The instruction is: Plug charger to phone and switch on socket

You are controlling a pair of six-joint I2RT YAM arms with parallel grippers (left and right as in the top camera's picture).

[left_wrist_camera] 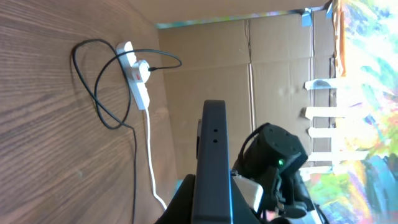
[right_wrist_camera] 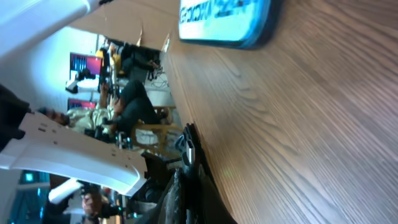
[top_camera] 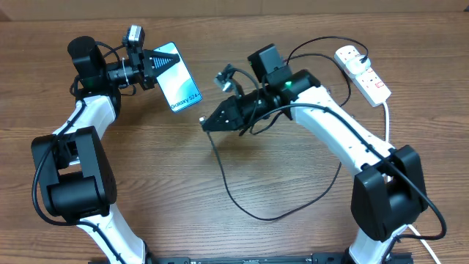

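In the upper left of the overhead view, the left gripper [top_camera: 156, 61] is clamped on the top end of the phone [top_camera: 182, 82]. The screen faces up and the free bottom edge points toward the middle of the table [top_camera: 146, 161]. The left wrist view shows the phone edge-on between the fingers. It is likely a stiff, slim slab with smooth glass, so it could slip or pivot when pushed on. The hold across its short end looks right for bracing it.

Just right of the phone, near centre, the right gripper [top_camera: 207, 122] appears pinched together on the connector end of the charger [top_camera: 242, 207]. The tip itself is too small to make out. The cable is thin and limp and loops across the lower middle, so only the hard tip gives control.

In the upper right lies the socket [top_camera: 370, 77], with the plug seemingly seated in it. Its switch probably needs a firm press.
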